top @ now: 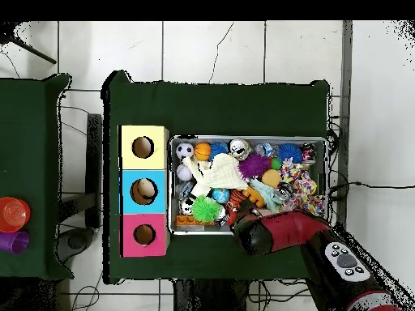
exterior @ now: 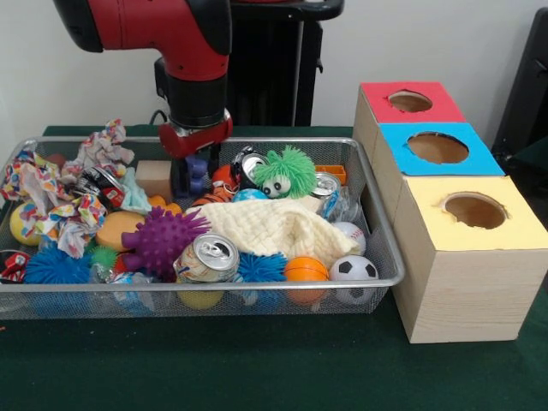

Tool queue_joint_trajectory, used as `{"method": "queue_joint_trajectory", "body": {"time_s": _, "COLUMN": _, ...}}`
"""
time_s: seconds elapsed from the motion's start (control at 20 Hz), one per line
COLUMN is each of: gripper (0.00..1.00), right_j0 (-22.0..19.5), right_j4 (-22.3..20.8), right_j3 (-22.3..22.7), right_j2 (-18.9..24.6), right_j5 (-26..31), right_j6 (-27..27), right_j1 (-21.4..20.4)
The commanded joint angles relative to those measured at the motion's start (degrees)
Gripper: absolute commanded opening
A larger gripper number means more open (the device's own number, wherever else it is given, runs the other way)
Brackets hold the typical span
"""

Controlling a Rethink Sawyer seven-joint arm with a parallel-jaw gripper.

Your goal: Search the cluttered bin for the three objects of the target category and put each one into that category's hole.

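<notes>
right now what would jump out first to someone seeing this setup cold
Probably the wire bin, crammed with bright toys: a purple spiky ball and a dented can near its front, a green fuzzy creature with eyes further back. The red arm's end effector reaches down into the clutter. Beside the bin stand three boxes with holes, topped red, blue and yellow.

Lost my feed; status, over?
Gripper down in bin, fingers visible. Nothing seen held. Clutter all round: cloth, spiky balls, cans.
</notes>
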Motion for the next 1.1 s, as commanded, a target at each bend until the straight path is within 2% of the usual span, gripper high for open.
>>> {"method": "queue_joint_trajectory", "body": {"time_s": 0.05, "gripper": 1.00, "right_j0": 2.53, "right_j4": 7.14, "right_j3": 1.45, "right_j2": -5.98, "right_j5": -6.40, "right_j6": 21.95, "right_j1": 4.94}}
{"method": "queue_joint_trajectory", "body": {"time_s": 0.25, "gripper": 1.00, "right_j0": 3.45, "right_j4": 11.75, "right_j3": 1.52, "right_j2": -8.66, "right_j5": -9.20, "right_j6": 24.09, "right_j1": 6.22}}
{"method": "queue_joint_trajectory", "body": {"time_s": 0.45, "gripper": 1.00, "right_j0": 3.20, "right_j4": 14.84, "right_j3": 1.70, "right_j2": -9.60, "right_j5": -11.00, "right_j6": 23.34, "right_j1": 7.39}}
{"method": "queue_joint_trajectory", "body": {"time_s": 0.8, "gripper": 1.00, "right_j0": 4.07, "right_j4": 21.40, "right_j3": 3.32, "right_j2": -11.43, "right_j5": -13.22, "right_j6": 25.13, "right_j1": 8.77}}
{"method": "queue_joint_trajectory", "body": {"time_s": 1.1, "gripper": 1.00, "right_j0": 5.05, "right_j4": 26.49, "right_j3": 7.56, "right_j2": -12.74, "right_j5": -16.05, "right_j6": 25.96, "right_j1": 8.54}}
